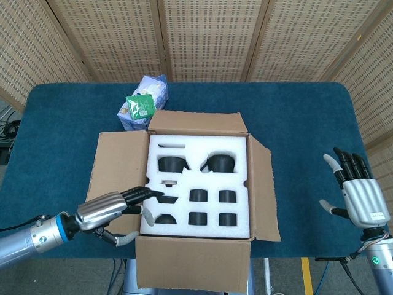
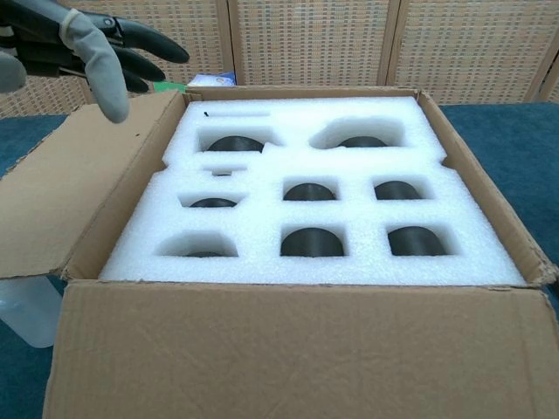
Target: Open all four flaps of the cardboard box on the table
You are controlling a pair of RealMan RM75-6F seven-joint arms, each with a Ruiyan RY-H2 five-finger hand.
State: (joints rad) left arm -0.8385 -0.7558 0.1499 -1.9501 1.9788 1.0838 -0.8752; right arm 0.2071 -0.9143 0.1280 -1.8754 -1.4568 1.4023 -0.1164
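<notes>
The cardboard box [image 1: 260,184] [image 2: 476,201] stands mid-table with all four flaps folded out. Its near flap [image 1: 193,263] [image 2: 297,353] hangs down over the table's front edge, and its left flap [image 1: 118,172] [image 2: 79,188] lies spread. White foam [image 1: 196,184] [image 2: 297,188] with several dark-filled pockets fills the inside. My left hand [image 1: 113,208] [image 2: 83,39] hovers over the left flap with fingers stretched toward the foam, holding nothing. My right hand [image 1: 358,193] is raised off the box's right side, fingers spread and empty.
A blue-and-white bag with a green packet [image 1: 142,104] lies just behind the box's back left corner. A clear plastic bottle [image 2: 26,310] sits under the left flap in the chest view. Blue cloth [image 1: 307,117] covers the table; wooden screens stand behind.
</notes>
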